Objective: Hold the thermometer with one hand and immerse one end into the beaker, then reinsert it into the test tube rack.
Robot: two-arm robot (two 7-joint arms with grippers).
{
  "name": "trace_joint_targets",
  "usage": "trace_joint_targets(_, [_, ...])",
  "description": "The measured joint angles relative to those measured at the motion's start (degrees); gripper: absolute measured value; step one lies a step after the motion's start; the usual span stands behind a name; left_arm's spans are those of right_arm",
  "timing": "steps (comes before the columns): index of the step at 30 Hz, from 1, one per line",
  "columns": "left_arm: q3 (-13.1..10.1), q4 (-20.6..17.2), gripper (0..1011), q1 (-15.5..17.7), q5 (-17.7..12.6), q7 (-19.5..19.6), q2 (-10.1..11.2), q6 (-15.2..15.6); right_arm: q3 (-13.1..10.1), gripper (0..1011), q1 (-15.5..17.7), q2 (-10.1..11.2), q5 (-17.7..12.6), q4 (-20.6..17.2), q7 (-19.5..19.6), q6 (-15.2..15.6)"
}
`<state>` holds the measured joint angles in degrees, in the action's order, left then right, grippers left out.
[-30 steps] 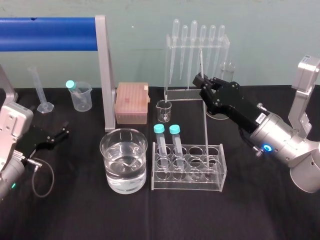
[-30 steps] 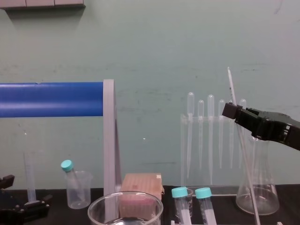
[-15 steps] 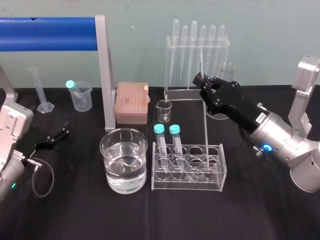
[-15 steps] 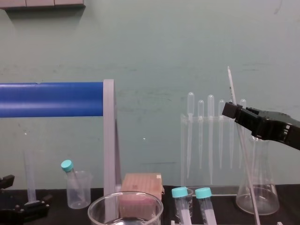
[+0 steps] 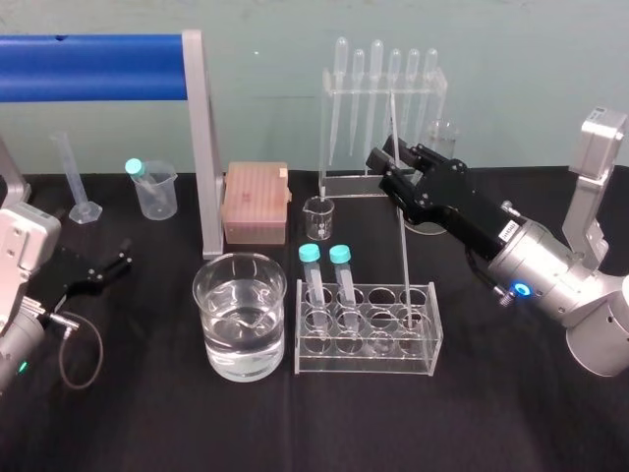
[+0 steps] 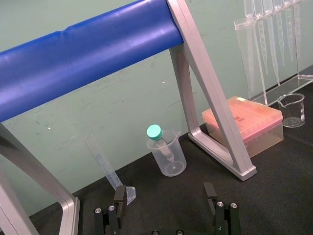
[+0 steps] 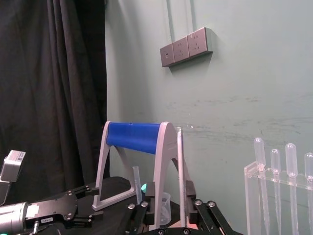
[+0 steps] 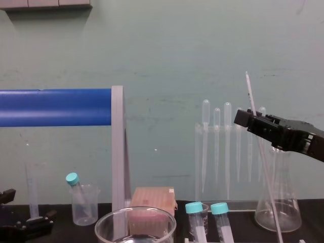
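**Right tool lets go of the thermometer; it is back in the rack**

Head view: the right tool [image 5: 396,157] has slid slightly to the robot's left since half a second ago and now straddles the thermometer [image 5: 403,246] high on its stem; the rod's foot stands in the rack [image 5: 364,359], leaning; the water-filled beaker [image 5: 241,344] sits just beside the rack on its left; the left tool [image 5: 98,270] lies parked at the far left of the tabletop [image 5: 147,423].

Left wrist view: its fingers [image 6: 120,203] are spread, holding nothing.

Right wrist view: the rod rises between the right tool's fingers [image 7: 152,196], close to one with a gap to the other; released, not clenched.

Chest view: the rod's top sits where it was; I judge the release is the step in hand, with the dip and the return to the rack already done.
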<state>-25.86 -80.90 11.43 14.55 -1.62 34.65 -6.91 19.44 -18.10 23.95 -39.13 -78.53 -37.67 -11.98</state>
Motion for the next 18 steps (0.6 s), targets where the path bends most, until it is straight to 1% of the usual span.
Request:
trace_joint_targets(1, [0.00, 0.00, 1008, 0.00, 0.00, 0.00, 0.00, 0.00, 0.00, 410, 0.00, 0.00, 0.00, 0.00, 0.00, 0.00])
trace_joint_targets(2, [0.00, 0.00, 1008, 0.00, 0.00, 0.00, 0.00, 0.00, 0.00, 432, 0.00, 0.00, 0.00, 0.00, 0.00, 0.00])
trace_joint_targets(3, [0.00, 0.00, 1008, 0.00, 0.00, 0.00, 0.00, 0.00, 0.00, 432, 0.00, 0.00, 0.00, 0.00, 0.00, 0.00])
trace_joint_targets(4, [0.00, 0.00, 1008, 0.00, 0.00, 0.00, 0.00, 0.00, 0.00, 496, 0.00, 0.00, 0.00, 0.00, 0.00, 0.00])
trace_joint_targets(5, [0.00, 0.00, 1008, 0.00, 0.00, 0.00, 0.00, 0.00, 0.00, 504, 0.00, 0.00, 0.00, 0.00, 0.00, 0.00])
trace_joint_targets(9, [0.00, 0.00, 1008, 0.00, 0.00, 0.00, 0.00, 0.00, 0.00, 651, 0.00, 0.00, 0.00, 0.00, 0.00, 0.00])
trace_joint_targets(13, [0.00, 0.00, 1008, 0.00, 0.00, 0.00, 0.00, 0.00, 0.00, 775, 0.00, 0.00, 0.00, 0.00, 0.00, 0.00])
trace_joint_targets(14, [0.00, 0.00, 1008, 0.00, 0.00, 0.00, 0.00, 0.00, 0.00, 789, 0.00, 0.00, 0.00, 0.00, 0.00, 0.00])
trace_joint_targets(15, [0.00, 0.00, 1008, 0.00, 0.00, 0.00, 0.00, 0.00, 0.00, 842, 0.00, 0.00, 0.00, 0.00, 0.00, 0.00])
trace_joint_targets(18, [0.00, 0.00, 1008, 0.00, 0.00, 0.00, 0.00, 0.00, 0.00, 893, 0.00, 0.00, 0.00, 0.00, 0.00, 0.00])
